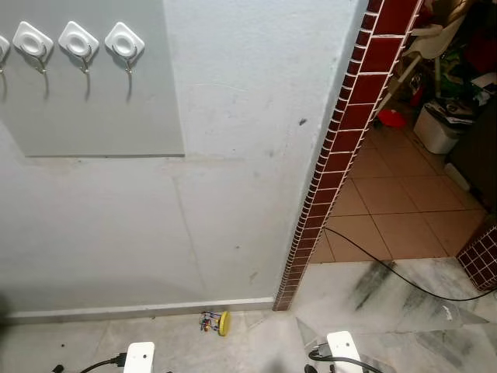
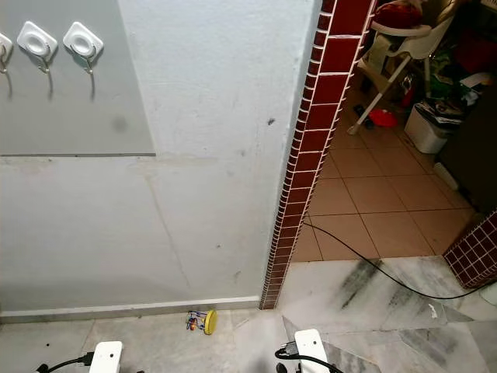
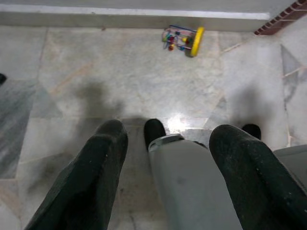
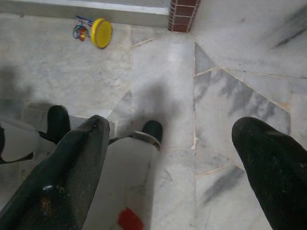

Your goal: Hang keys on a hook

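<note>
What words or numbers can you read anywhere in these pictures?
None can be read.
Keys with a yellow tag on the floor: no writing can be made out on the tag.
White hooks on the grey wall panel: plain, no label.
Red mark on the robot's white leg, below the right pincer: too blurred to read.

Both arms hang low, left pincer point(image 3: 165, 177) and right pincer point(image 4: 180, 175) spread wide and empty.
</note>
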Motion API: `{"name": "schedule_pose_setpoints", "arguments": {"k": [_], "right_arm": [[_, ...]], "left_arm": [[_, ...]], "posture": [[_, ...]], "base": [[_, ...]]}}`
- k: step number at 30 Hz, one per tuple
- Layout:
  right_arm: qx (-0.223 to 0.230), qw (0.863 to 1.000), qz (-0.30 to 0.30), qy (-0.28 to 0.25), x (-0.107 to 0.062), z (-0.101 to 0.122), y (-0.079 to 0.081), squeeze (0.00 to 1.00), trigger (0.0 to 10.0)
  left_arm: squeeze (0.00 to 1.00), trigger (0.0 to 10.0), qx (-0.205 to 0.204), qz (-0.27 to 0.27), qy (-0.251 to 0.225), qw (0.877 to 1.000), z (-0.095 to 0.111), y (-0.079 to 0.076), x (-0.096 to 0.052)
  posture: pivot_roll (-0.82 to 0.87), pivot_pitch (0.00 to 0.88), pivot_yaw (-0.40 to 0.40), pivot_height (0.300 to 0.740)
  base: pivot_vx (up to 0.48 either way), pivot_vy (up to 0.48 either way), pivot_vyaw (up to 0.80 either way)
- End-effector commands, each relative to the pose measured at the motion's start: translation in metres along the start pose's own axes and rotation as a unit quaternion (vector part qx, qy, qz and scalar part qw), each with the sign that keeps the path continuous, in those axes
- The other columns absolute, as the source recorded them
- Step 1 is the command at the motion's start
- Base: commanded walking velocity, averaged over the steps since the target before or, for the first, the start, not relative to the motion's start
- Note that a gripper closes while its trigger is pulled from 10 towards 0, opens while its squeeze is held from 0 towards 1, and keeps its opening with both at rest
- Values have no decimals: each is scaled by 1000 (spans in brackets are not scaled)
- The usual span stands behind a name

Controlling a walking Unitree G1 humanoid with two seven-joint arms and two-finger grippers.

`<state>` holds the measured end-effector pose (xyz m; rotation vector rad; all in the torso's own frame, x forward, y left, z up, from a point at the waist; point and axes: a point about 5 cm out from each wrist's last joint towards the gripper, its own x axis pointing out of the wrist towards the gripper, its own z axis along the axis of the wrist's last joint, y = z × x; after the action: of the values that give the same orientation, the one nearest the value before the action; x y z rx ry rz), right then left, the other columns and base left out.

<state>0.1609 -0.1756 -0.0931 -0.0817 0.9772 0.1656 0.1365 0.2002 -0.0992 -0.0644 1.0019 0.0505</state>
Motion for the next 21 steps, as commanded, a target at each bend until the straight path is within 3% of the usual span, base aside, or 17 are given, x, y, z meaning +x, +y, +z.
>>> {"name": "schedule_pose_setpoints", "arguments": {"k": [1, 21], "right_arm": [[2, 1000, -5, -4, 0, 0, 0, 0, 10000], [-24, 1000, 0, -5, 0, 1, 0, 0, 10000]], "left_arm": [[0, 10000, -2, 8, 10, 1000, -6, 4, -2], [0, 10000, -13, 2, 0, 1000, -2, -9, 1]], "posture": [[-171, 27, -9, 740], [-174, 37, -20, 740]], "base": [[0, 0, 0], [0, 0, 40]]}}
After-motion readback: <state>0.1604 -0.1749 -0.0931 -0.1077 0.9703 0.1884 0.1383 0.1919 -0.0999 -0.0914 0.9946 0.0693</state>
